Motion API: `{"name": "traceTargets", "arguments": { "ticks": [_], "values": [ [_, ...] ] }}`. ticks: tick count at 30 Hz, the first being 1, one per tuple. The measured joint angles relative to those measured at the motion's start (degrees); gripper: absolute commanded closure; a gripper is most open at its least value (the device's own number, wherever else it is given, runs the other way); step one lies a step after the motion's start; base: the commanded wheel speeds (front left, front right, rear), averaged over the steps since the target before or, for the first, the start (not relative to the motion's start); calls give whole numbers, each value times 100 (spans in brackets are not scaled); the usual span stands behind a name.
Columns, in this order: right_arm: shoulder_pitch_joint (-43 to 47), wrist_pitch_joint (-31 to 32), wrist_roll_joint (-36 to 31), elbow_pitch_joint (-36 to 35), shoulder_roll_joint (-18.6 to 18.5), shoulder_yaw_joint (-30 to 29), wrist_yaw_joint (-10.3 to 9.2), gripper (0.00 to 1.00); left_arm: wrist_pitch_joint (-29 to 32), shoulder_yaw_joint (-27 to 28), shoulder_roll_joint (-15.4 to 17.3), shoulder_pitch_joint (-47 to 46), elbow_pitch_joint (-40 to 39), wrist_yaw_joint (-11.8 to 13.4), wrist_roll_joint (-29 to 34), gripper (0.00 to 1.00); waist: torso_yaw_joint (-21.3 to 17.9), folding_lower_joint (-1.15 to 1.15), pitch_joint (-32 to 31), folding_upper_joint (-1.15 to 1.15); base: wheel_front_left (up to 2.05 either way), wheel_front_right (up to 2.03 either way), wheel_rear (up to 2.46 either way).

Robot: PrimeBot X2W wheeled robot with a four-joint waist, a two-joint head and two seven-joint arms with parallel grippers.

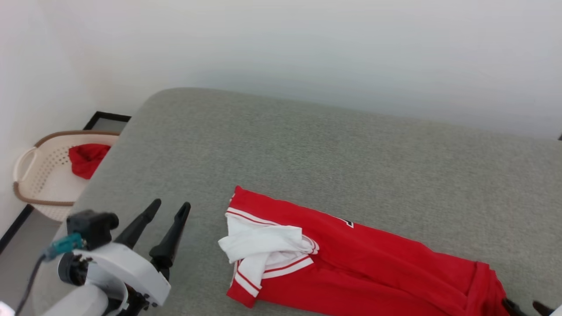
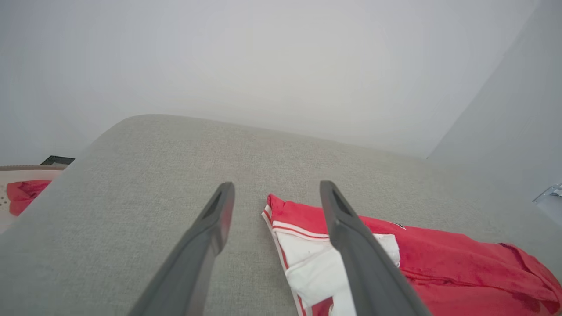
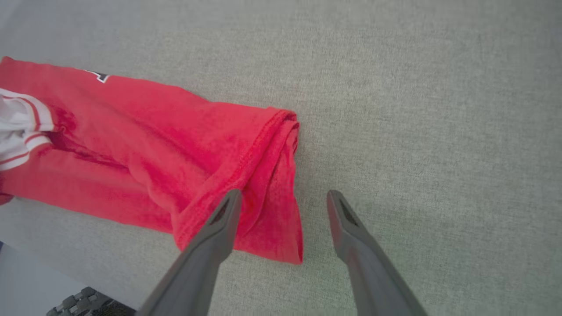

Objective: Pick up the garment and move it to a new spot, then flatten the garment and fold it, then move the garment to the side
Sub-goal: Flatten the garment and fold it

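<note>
- While both grippers hang free with nothing in them, the garment [image 1: 373, 263] lies on the grey cushion [image 1: 307, 145], folded into one long red band.
- Seen from the head view, its long axis runs from upper left down to lower right. The sleeve end points toward the left gripper [image 1: 171, 204] and the hem end toward the right gripper [image 1: 524, 305].
- A white sleeve [image 1: 259, 245] with red-and-white striped trim is bunched on top of the sleeve end. A scrap of black, white-outlined lettering [image 1: 347, 222] peeks out at the band's far edge.
- The left gripper [image 2: 276, 186] has its fingers spread wide with nothing between them. In the left wrist view the garment [image 2: 439, 263] stretches away to the right of the fingertips. Its red corner lies in line with the gap, the right-hand finger crosses in front of the white sleeve, and the left-hand finger is over bare cushion.
- The right gripper [image 3: 283, 193] also has its fingers spread and pinches nothing. In the right wrist view the garment [image 3: 153, 145] reaches away to the left of the fingers. The left-hand fingertip sits over the doubled hem, the hem's edge falls within the gap, and the right-hand finger is over bare cushion. Whether that fingertip touches the cloth cannot be told.
- A pale basket [image 1: 26, 175] stands off the cushion, well apart to the left of the left fingers. It holds a small red cloth [image 1: 88, 158].
</note>
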Motion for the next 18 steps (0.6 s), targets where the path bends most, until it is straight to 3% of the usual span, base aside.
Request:
{"name": "traceTargets", "arguments": {
  "ticks": [9,18],
  "values": [
    [-252,274,11,549,-57,-49,-1,0,0,1092,-799,669,417,-505,949,0,227,0,43,0,0,0,0],
    [-696,454,93,1163,-167,81,-1,0,-1,1746,-1434,826,641,-931,1515,0,357,0,411,0,0,0,0]
  ]
}}
